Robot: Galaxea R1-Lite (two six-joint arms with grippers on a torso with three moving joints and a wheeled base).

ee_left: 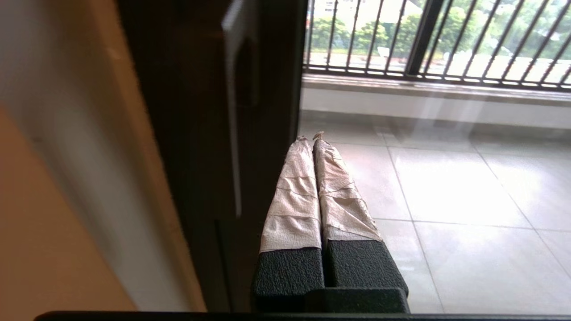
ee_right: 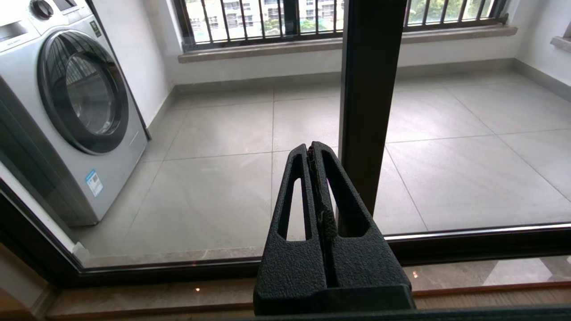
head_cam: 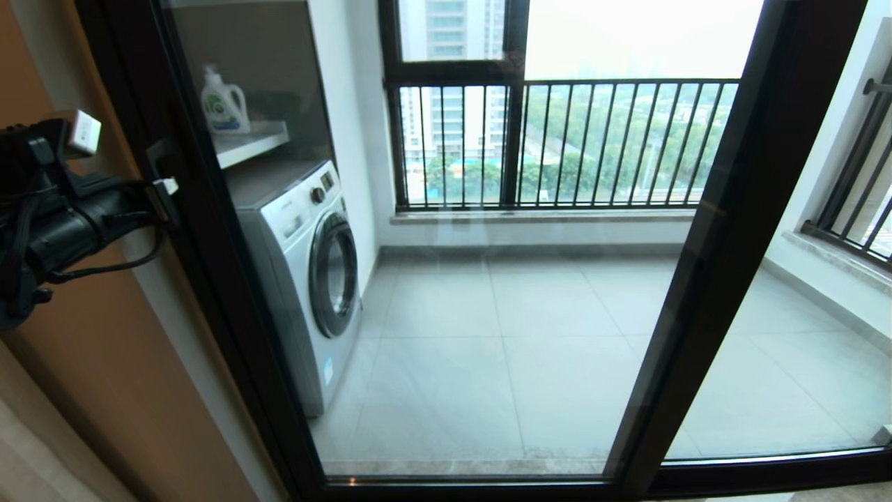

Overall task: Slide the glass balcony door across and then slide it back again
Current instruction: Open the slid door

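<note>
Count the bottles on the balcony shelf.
1. A white detergent bottle stands on the shelf above the washing machine, behind the glass balcony door. The frame may hide others.

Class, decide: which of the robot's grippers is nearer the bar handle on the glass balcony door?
Left. The left gripper, shut, sits right beside the handle on the door's left upright. The right gripper, shut, hangs low by the other upright.

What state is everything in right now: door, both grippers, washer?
glass balcony door: slid shut against the left-hand jamb.
left gripper: shut, empty, at the door's left upright by the handle.
right gripper: shut, empty, low before the glass.
washing machine: porthole shut.
</note>
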